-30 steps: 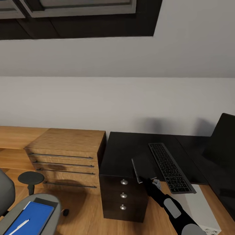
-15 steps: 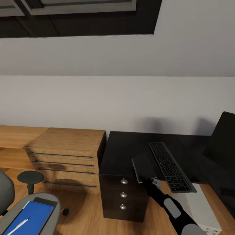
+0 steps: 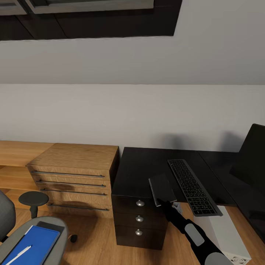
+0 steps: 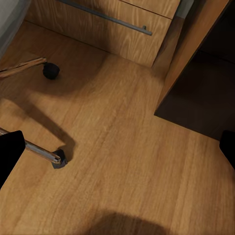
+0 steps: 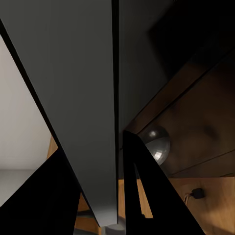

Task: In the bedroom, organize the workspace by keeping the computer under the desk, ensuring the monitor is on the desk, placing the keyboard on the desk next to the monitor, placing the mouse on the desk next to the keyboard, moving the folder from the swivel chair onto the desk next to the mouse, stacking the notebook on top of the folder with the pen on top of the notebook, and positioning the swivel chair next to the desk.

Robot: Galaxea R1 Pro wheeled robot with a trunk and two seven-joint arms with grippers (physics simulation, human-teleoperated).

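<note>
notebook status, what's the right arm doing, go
Right gripper shut on notebook, held at the desk's front edge beside the keyboard. Left gripper open above the floor. Folder and pen on the swivel chair.

The right tool (image 3: 166, 203) is clamped on the lower edge of the dark grey notebook (image 3: 161, 189), holding it tilted over the front part of the black surface (image 3: 141, 170), just beside the keyboard (image 3: 193, 186). The keyboard lies flat with its near end jutting past the front edge. The monitor (image 3: 253, 156) stands at the right border, partly cut off. Under the surface sit black drawers (image 3: 139, 221) with round silver knobs and, to the right, the light grey computer (image 3: 224, 235) on the wooden floor. A low wooden shelving unit (image 3: 75, 175) stands left of the drawers. At lower left the swivel chair (image 3: 55, 243) carries the blue folder (image 3: 31, 244) with the whitish pen (image 3: 17, 254) lying on it
</note>
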